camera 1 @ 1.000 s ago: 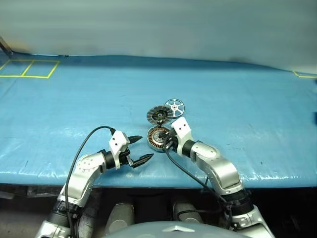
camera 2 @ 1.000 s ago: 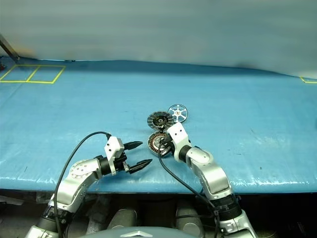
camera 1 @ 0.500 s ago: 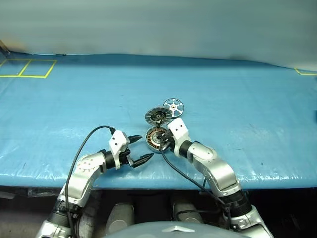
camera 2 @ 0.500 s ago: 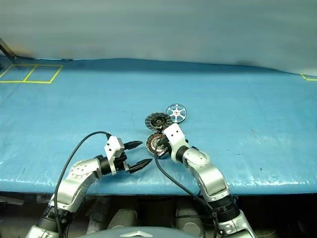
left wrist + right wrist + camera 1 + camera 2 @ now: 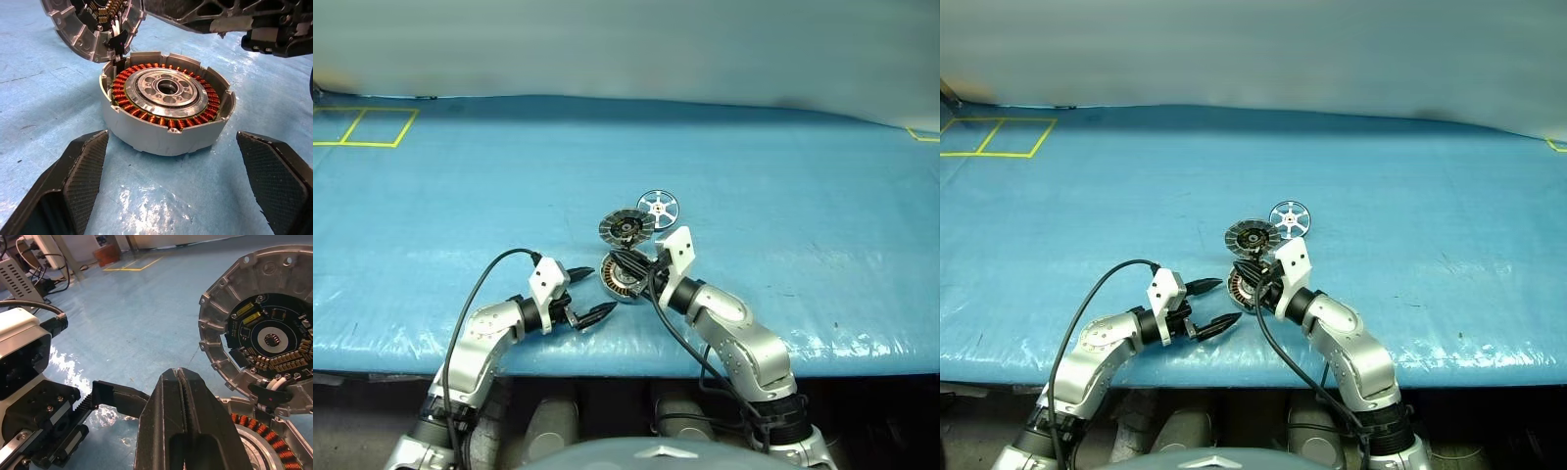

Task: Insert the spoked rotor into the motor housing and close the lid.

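The motor housing (image 5: 621, 276), a short silver cup with copper windings, sits on the blue table near its front edge. The lid (image 5: 626, 227) leans open just beyond it, its inner face with a dark circuit board showing (image 5: 264, 338), and wires join it to the housing (image 5: 166, 105). The spoked rotor (image 5: 657, 207) lies flat behind the lid to the right. My left gripper (image 5: 599, 292) is open just left of the housing, its fingers (image 5: 83, 171) pointing towards it without touching. My right gripper (image 5: 179, 374) is shut on nothing and hovers just above the housing's near rim.
The blue table cover (image 5: 783, 196) stretches wide on all sides of the parts. Yellow tape squares (image 5: 362, 125) mark the far left corner. The table's front edge (image 5: 636, 357) runs just below both grippers. A black cable loops from the left wrist.
My right gripper has lifted from the housing's rim and tilted more level, still shut. The left gripper has stayed put, open. The housing, lid and rotor have not moved.
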You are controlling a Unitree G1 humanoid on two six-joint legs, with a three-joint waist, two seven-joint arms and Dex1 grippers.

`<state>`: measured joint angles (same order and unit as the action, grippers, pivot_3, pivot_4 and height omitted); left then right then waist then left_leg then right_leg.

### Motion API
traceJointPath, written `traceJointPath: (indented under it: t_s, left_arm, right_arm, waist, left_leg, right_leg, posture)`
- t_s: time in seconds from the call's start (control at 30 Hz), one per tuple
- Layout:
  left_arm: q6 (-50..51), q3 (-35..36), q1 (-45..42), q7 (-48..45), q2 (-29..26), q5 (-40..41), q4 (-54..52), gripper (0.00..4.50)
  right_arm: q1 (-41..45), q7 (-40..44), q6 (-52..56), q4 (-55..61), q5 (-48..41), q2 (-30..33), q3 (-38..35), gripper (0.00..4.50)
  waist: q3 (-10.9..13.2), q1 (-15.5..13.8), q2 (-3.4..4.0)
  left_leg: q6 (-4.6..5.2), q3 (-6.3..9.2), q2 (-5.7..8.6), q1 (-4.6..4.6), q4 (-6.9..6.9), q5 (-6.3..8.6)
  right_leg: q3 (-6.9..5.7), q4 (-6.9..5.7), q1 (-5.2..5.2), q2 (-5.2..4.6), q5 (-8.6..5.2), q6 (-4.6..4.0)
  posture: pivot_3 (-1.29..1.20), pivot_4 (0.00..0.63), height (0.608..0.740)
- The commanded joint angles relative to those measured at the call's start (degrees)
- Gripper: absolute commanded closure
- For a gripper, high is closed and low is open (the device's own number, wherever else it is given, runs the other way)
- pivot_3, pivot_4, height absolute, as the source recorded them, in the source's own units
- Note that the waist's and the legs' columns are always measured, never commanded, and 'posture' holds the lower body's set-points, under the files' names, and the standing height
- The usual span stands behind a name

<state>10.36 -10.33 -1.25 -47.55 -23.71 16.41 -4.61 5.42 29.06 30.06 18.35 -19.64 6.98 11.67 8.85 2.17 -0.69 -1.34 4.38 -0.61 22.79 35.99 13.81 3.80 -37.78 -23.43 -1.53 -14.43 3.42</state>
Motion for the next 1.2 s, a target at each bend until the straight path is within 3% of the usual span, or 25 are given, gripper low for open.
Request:
traceJointPath:
  t_s: [0.03,0.23,0.53,0.8,1.0,1.2]
  left_arm:
    - [-0.38,0.55,-0.17,0.04,0.22,0.38,-1.69,0.00]
    - [-1.28,0.77,-0.02,-0.28,0.19,0.18,-0.48,0.00]
    - [-3.07,0.73,-0.17,-0.84,0.32,-0.12,1.88,0.00]
    - [-5.25,0.38,-0.71,-1.53,0.47,-0.60,4.74,0.00]
    - [-6.09,0.33,-1.23,-2.04,0.68,-0.93,6.06,0.00]
    - [-6.08,0.45,-1.31,-2.17,0.80,-0.74,5.94,0.00]
  right_arm:
    - [1.84,-1.86,-1.63,-0.63,3.50,1.39,1.12,4.45]
    - [2.93,-3.24,-4.80,-4.53,10.23,4.46,4.02,4.45]
    - [2.20,-2.29,-6.16,-6.56,12.93,6.13,5.45,4.45]
    - [1.85,-5.03,-2.82,-11.03,19.83,9.23,7.94,4.45]
    - [0.10,-2.39,-2.35,-8.57,15.26,8.68,5.98,4.45]
    - [-1.20,0.93,-5.78,-1.78,3.02,3.51,-1.19,4.45]
  waist:
    - [0.00,0.06,0.00]
    - [0.00,0.02,0.00]
    - [0.00,0.04,0.00]
    - [-0.05,-0.12,-0.04]
    - [-0.10,-0.50,-0.09]
    - [-0.02,-0.20,0.00]
  left_leg:
    - [-0.01,0.00,0.00,0.00,0.00,0.00]
    - [-0.07,-0.02,0.00,-0.02,0.03,-0.05]
    - [-0.08,-0.03,0.00,-0.04,0.05,-0.05]
    - [-0.08,-0.02,0.01,-0.18,0.12,-0.05]
    - [-0.08,0.06,0.05,-0.41,0.24,-0.05]
    - [-0.07,0.11,0.03,-0.37,0.23,-0.05]
  right_leg:
    - [0.00,0.00,0.00,0.00,0.00,0.00]
    - [0.00,-0.02,0.00,0.02,0.00,0.00]
    - [0.01,-0.05,0.02,0.02,0.01,0.01]
    - [0.00,-0.06,0.18,0.02,0.03,0.03]
    - [-0.07,0.00,0.56,-0.01,0.04,0.06]
    - [-0.12,-0.02,0.54,-0.01,0.04,0.06]
  posture:
    - [0.00,0.150,0.740]
    - [0.00,0.150,0.740]
    - [0.00,0.150,0.740]
    - [0.00,0.150,0.740]
    - [0.00,0.150,0.740]
    - [0.00,0.150,0.740]
